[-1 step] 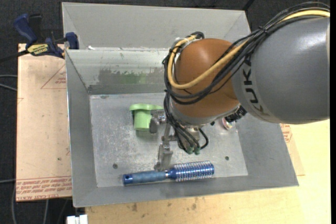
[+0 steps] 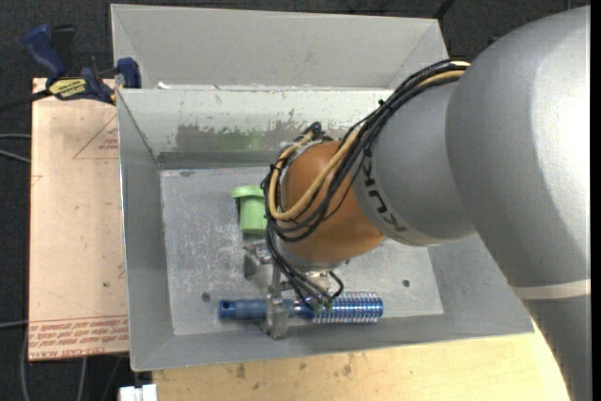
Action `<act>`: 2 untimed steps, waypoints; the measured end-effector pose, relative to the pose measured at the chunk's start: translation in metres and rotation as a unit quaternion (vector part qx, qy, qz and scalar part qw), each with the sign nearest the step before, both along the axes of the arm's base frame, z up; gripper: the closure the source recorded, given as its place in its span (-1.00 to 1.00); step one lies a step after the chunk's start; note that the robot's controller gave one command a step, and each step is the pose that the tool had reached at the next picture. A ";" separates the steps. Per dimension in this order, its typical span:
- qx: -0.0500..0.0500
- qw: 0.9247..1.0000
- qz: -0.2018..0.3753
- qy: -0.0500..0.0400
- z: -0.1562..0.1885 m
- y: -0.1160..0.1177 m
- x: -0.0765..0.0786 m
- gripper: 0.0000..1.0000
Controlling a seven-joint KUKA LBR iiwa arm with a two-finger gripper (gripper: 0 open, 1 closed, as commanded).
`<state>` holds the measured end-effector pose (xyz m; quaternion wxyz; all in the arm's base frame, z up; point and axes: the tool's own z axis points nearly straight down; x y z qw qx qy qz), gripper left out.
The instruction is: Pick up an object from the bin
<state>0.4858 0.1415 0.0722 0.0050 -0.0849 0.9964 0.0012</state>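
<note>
The jaws are standing apart as the gripper [image 2: 268,296] is hanging low at the near side of the grey metal bin [image 2: 141,230], one metal finger [image 2: 278,324] touching the middle of a blue plastic tool [image 2: 239,309] lying flat, smooth at the handle and ribbed at the other end. A pale green plastic cylinder [image 2: 250,209] is lying just beside the glossy orange wrist cover [image 2: 324,230], and the grey arm [image 2: 451,155] is showing black lettering, partly readable as KUKA
</note>
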 end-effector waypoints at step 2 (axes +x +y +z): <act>0.000 1.000 -0.002 0.001 0.171 -0.012 -0.001 1.00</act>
